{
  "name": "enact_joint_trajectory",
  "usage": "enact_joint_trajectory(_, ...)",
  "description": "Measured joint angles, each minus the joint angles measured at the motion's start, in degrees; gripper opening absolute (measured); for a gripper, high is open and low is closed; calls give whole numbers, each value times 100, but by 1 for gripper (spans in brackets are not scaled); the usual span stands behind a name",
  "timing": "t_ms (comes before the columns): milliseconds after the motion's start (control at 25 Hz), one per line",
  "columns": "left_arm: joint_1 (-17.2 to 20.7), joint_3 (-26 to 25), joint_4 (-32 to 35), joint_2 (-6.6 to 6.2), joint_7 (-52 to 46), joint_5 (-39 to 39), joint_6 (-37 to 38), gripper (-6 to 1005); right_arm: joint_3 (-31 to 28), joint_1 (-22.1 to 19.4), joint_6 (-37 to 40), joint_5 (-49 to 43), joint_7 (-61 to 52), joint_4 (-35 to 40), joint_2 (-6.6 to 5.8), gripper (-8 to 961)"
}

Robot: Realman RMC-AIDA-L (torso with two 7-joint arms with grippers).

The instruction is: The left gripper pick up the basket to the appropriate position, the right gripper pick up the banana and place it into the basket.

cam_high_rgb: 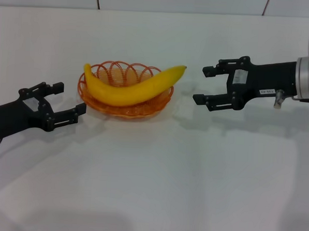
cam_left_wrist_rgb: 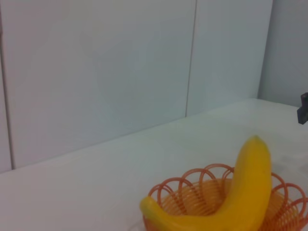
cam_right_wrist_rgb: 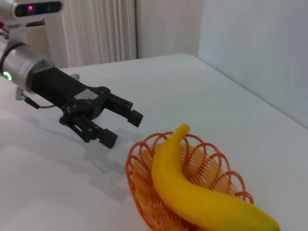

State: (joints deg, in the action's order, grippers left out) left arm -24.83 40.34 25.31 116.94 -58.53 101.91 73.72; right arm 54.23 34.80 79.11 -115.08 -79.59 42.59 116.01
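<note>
A banana (cam_high_rgb: 133,85) lies across the orange wire basket (cam_high_rgb: 125,106) on a white table (cam_high_rgb: 156,183), its ends overhanging the rim on both sides. The left gripper (cam_high_rgb: 65,101) hovers just left of the basket, jaws spread and empty. The right gripper (cam_high_rgb: 203,85) hangs to the basket's right, near the banana's tip, jaws likewise spread, holding nothing.

Head overlooks; wrists, seemingly low, share basket (cam_high_rgb: 125,106).
</note>
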Motion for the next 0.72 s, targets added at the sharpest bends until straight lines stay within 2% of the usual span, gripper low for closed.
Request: enact_joint_trajectory(720,64,0,-9,-13,-36,178,-59,876,21,-20,-93,-6,-4,-84,-9,773)
